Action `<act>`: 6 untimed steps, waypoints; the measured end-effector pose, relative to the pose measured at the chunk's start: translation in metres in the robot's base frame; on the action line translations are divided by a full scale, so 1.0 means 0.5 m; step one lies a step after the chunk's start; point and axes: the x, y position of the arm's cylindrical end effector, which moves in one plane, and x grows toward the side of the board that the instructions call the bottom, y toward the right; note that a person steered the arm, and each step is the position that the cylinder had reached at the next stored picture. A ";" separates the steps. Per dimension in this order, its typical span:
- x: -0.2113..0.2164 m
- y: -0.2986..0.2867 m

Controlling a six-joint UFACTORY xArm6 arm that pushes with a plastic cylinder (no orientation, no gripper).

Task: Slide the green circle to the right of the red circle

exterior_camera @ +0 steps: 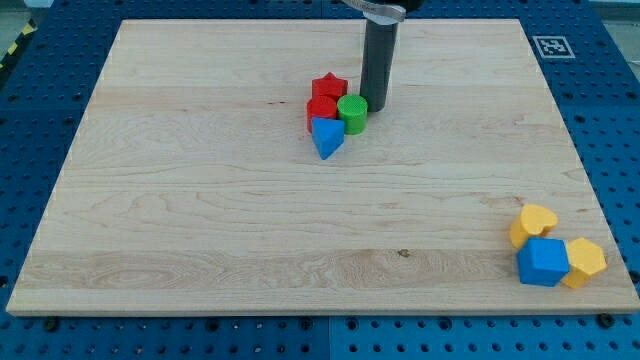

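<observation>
The green circle point(352, 113) sits near the board's upper middle, touching the right side of the red circle point(320, 110). A red star point(330, 87) lies just above the red circle, and a blue triangle point(326, 138) lies just below, touching both circles. My tip point(377, 104) stands right beside the green circle, on its upper right, touching or nearly touching it.
A wooden board point(200, 200) rests on a blue pegboard table. At the view's lower right corner a yellow heart point(534, 222), a blue cube point(543, 262) and a yellow hexagon point(585, 262) cluster together. A fiducial tag point(553, 46) sits at the top right corner.
</observation>
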 end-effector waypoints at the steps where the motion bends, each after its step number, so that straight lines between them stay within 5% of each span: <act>1: -0.026 0.127; 2: -0.119 0.219; 4: -0.345 0.205; 6: -0.350 0.175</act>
